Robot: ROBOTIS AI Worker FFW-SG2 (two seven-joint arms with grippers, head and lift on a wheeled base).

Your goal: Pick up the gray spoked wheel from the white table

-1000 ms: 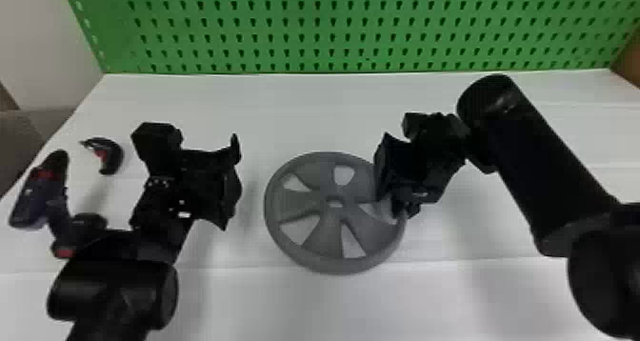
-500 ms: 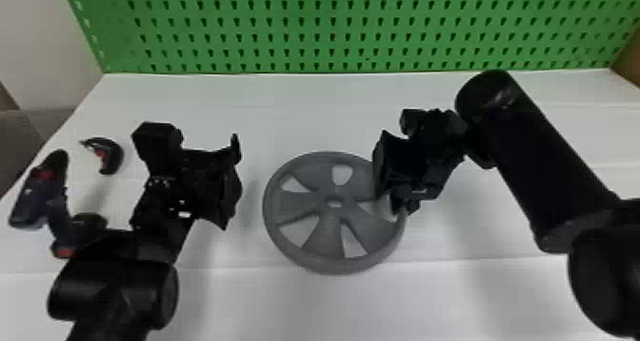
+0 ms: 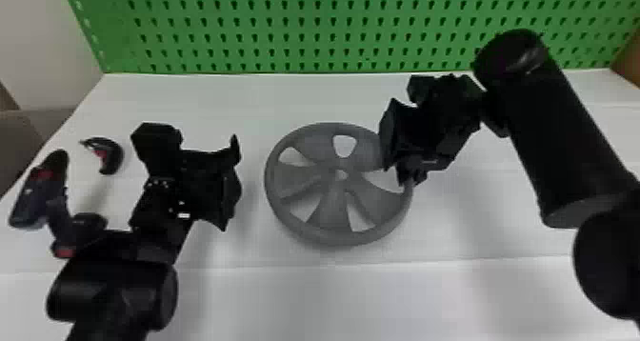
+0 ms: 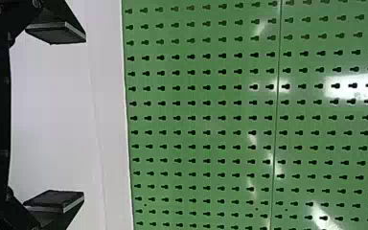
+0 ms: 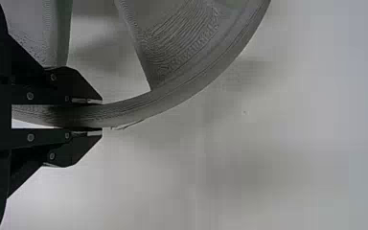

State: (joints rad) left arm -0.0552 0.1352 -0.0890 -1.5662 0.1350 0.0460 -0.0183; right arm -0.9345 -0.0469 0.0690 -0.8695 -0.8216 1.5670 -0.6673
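The gray spoked wheel (image 3: 333,206) lies nearly flat and appears raised a little over the white table (image 3: 333,297). At its right side, my right gripper (image 3: 402,171) is clamped on the rim. From the right wrist, the wheel's rim (image 5: 143,105) runs between the two fingers of my right gripper (image 5: 100,116), both pressed against it. My left gripper (image 3: 231,185) stands left of the wheel, apart from it. In the left wrist view the fingers of my left gripper (image 4: 84,116) are wide apart with nothing between them.
A green pegboard (image 3: 305,30) rises along the table's back edge. A dark power tool with red parts (image 3: 40,192) lies at the left beside the left arm, and a small black-and-red curved item (image 3: 109,156) is just behind it.
My right gripper and the wheel in it have shifted up and slightly right in the head view, and the wheel looks slightly larger. The left arm has kept still.
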